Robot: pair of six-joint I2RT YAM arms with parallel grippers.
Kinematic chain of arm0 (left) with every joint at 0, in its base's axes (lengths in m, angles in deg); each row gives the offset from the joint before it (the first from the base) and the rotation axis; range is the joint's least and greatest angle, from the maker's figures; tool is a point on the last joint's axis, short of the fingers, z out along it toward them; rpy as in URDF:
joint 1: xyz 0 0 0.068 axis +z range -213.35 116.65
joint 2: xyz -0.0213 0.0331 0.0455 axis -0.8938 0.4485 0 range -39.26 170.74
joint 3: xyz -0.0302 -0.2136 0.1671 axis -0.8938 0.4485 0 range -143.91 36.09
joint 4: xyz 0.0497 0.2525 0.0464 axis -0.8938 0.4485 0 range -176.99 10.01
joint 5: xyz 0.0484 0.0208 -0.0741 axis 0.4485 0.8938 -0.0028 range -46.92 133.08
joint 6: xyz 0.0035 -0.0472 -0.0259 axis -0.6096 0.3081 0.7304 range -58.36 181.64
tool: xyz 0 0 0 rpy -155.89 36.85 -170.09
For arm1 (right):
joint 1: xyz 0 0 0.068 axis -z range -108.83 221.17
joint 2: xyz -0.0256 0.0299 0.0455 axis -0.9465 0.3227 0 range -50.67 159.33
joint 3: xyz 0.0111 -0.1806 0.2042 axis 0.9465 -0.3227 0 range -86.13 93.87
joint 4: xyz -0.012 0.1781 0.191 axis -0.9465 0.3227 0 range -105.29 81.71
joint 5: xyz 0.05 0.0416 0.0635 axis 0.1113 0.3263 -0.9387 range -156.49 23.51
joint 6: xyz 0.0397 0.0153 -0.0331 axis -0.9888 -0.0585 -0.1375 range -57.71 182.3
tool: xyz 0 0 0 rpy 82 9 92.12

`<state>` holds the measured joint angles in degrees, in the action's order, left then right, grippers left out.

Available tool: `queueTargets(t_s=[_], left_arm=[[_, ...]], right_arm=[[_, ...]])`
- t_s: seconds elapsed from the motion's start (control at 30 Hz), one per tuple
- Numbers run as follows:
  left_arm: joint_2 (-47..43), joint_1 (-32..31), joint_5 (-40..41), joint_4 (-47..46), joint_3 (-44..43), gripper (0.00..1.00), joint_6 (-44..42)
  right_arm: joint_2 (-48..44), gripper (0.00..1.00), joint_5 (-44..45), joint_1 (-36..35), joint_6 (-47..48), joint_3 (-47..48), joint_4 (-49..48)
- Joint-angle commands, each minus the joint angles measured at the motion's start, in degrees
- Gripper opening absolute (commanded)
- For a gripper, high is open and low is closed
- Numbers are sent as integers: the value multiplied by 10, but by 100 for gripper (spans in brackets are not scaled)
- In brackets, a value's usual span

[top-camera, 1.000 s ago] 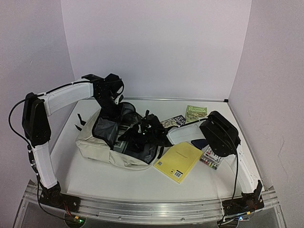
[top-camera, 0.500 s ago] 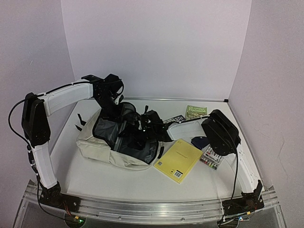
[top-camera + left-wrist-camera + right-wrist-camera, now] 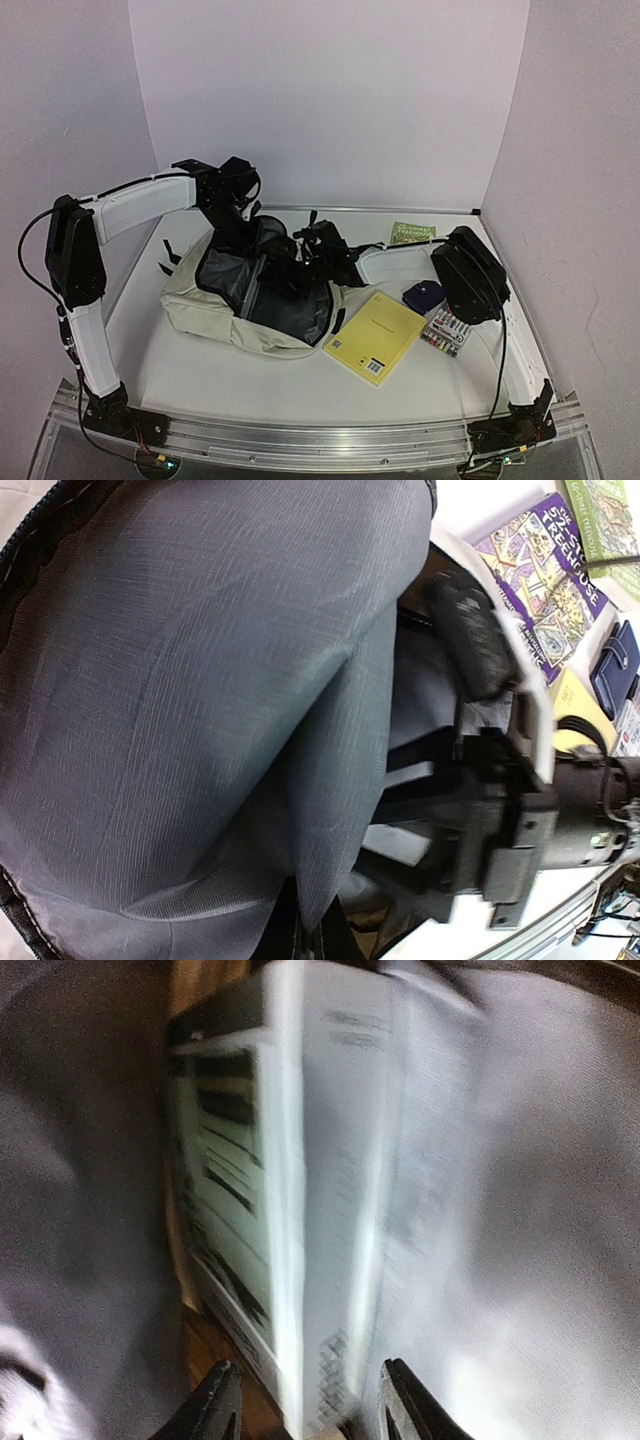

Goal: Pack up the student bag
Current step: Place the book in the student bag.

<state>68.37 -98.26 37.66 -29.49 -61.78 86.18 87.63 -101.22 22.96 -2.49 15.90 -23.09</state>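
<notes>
Reaching: right gripper has risen a little inside the bag; a white book sits between its fingers, grip unclear.
Left gripper: pinching bag rim.
Bag: open, on the left half of the desk.
Meaning: book nearly packed.

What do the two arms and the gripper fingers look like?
The left arm and right arm have white links, bulky black joints and a thin black cable each. The right gripper has black fingers.

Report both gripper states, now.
Left gripper: shut on the student bag at its rim.
Right gripper: straddles a blurred white printed item inside the bag; grip cannot be told.
</notes>
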Motion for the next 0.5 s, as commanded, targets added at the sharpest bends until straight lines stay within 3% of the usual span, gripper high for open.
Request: queueTargets(t_s=[0.0, 0.2, 0.33, 0.47], left_arm=[[-31, 1, -17, -48, -4, 0, 11], [-32, 1, -23, -51, -4, 0, 14], [-31, 4, -14, -48, 2, 0, 13], [-33, 22, -16, -53, 21, 0, 24]], right_arm=[[74, 42, -27, -16, -41, 86, -49], [165, 38, -38, -20, -78, 198, -60], [147, 39, -49, -20, -72, 190, -78], [72, 61, -55, -16, -27, 117, -80]])
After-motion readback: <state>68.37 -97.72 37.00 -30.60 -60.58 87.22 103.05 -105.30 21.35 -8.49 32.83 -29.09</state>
